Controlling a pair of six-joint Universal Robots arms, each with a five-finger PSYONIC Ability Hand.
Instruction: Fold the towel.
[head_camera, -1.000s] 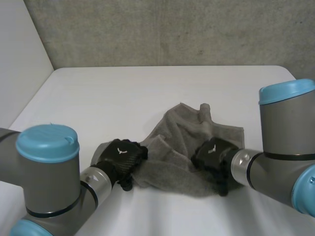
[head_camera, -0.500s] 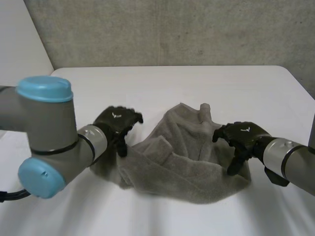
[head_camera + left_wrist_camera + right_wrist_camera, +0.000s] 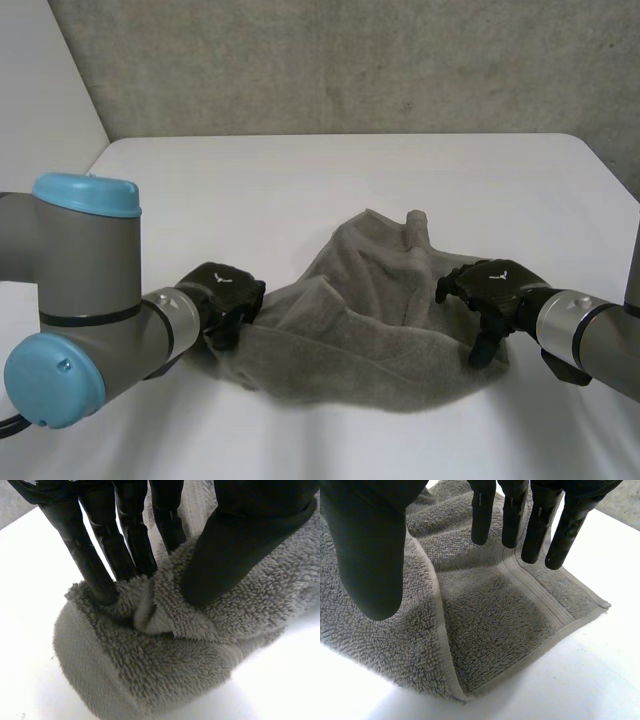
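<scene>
A crumpled grey towel lies in the middle of the white table. My left hand is at the towel's left end. In the left wrist view that hand pinches a bunched fold of the towel between its thumb and its fingers. My right hand hovers over the towel's right end. In the right wrist view its fingers hang straight above the flat towel, close to a corner. The thumb stands apart from them, and nothing is gripped.
A grey wall runs behind the table's far edge. Bare white tabletop lies beyond the towel, on both sides of it and in front of it.
My left hand has moved outwards to the towel's left end and closed its fingers on a fold. The right hand has moved a little to the right and stays open.
</scene>
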